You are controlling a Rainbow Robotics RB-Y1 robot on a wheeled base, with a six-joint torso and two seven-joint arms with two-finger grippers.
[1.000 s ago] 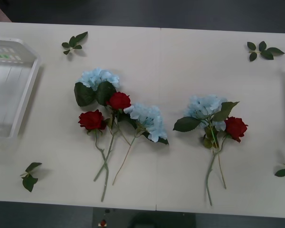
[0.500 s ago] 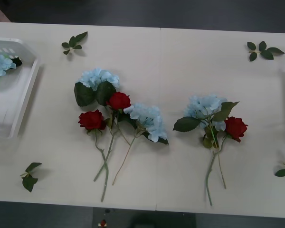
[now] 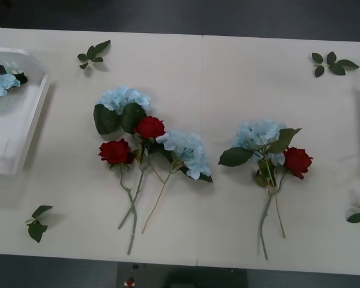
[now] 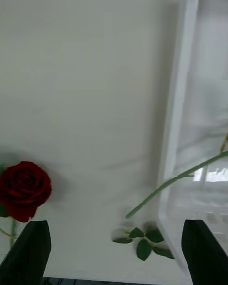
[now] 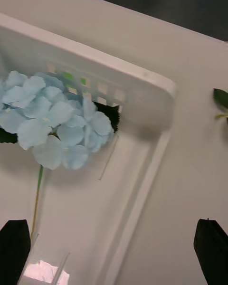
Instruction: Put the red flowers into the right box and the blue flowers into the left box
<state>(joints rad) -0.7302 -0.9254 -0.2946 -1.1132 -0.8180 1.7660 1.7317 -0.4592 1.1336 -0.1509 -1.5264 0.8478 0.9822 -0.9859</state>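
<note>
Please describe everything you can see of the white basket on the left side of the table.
The left box is a shallow white plastic basket with a rounded rim and small slots in its end wall. It sits flat at the table's left edge. One blue flower lies inside, its head against the slotted end wall and its green stem running along the floor. The left gripper hangs open above it, touching nothing.

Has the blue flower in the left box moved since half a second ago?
No. The blue flower still lies in the same place in the left box.
</note>
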